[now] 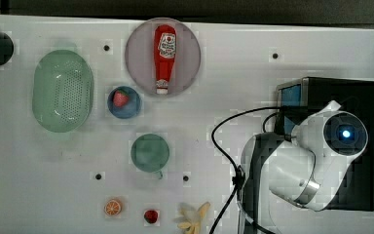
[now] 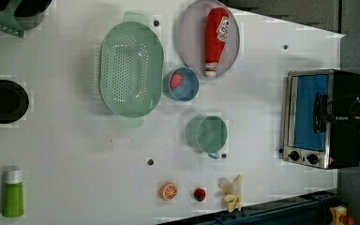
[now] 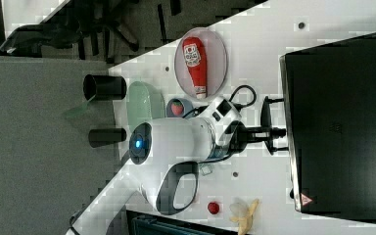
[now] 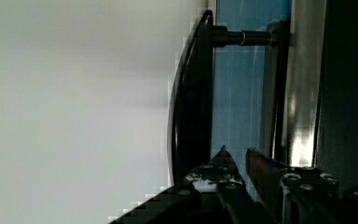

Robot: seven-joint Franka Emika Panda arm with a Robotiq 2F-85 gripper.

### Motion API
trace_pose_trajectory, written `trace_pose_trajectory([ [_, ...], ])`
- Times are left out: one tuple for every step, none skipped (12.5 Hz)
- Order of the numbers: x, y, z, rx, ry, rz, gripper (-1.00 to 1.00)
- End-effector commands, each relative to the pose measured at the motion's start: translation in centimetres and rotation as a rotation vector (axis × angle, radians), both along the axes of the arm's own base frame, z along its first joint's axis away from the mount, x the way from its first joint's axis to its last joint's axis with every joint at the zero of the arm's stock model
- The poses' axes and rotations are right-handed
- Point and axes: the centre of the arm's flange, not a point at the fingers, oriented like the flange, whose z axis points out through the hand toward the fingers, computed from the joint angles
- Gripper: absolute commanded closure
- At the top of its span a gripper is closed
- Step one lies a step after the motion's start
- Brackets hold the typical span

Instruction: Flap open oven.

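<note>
**A:** Where's your oven sitting?

**B:** At the far right end of the tabletop in the top view, well apart from everything else. In the left view you face its front: blue glass door, silver frame, and two black knobs at the near end.

**A:** Is the door up?

**B:** It looks flat against the frame in the wrist view and the right view. The bar handle stands off the glass on its posts.

**A:** And your arm?

**B:** It reaches down toward the oven's front. In the right view its tip is at the handle, about mid-bar.

**A:** What are the jaws doing?

**B:** They're spread only a sliver. In the wrist view your fingertips sit just beside the handle, on the glass side, with blue door showing through the narrow gap between them. Nothing is pinched. I can't tell whether a finger touches the bar.

**A:** What else is on the tabletop?

**B:** In the top view there's a ketchup bottle lying on a plate at the far edge. A green colander is to the left, with a strawberry in a blue bowl just beside it. A green cup sits mid-table, and an orange slice and a banana lie along the near edge.
</note>
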Motion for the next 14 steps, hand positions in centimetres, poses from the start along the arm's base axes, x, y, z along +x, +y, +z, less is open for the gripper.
trace_pose_trajectory([
  [0.7, 1.3, 0.8, -0.023, -0.012, 0.020, 0.65],
  [1.0, 2.0, 0.7, -0.053, 0.003, 0.050, 0.65],
  [1.3, 2.9, 0.6, -0.086, 0.017, 0.068, 0.65],
  [1.5, 4.0, 0.3, -0.117, 0.028, 0.070, 0.65],
  [1.7, 5.1, -0.1, -0.140, 0.033, 0.051, 0.65],
  [1.9, 6.5, -0.6, -0.155, 0.033, 0.032, 0.65],
  [2.1, 8.0, -1.1, -0.168, 0.036, 0.034, 0.65],
  [2.3, 9.6, -1.7, -0.191, 0.042, 0.047, 0.65],
  [2.5, 11.2, -2.4, -0.221, 0.049, 0.059, 0.65],
  [2.7, 12.6, -3.3, -0.254, 0.056, 0.067, 0.65],
  [2.9, 13.9, -4.3, -0.290, 0.059, 0.067, 0.65],
  [3.0, 15.2, -5.4, -0.322, 0.060, 0.062, 0.65],
  [3.1, 16.5, -6.6, -0.353, 0.058, 0.056, 0.65],
  [3.1, 17.8, -8.0, -0.379, 0.058, 0.054, 0.65],
])
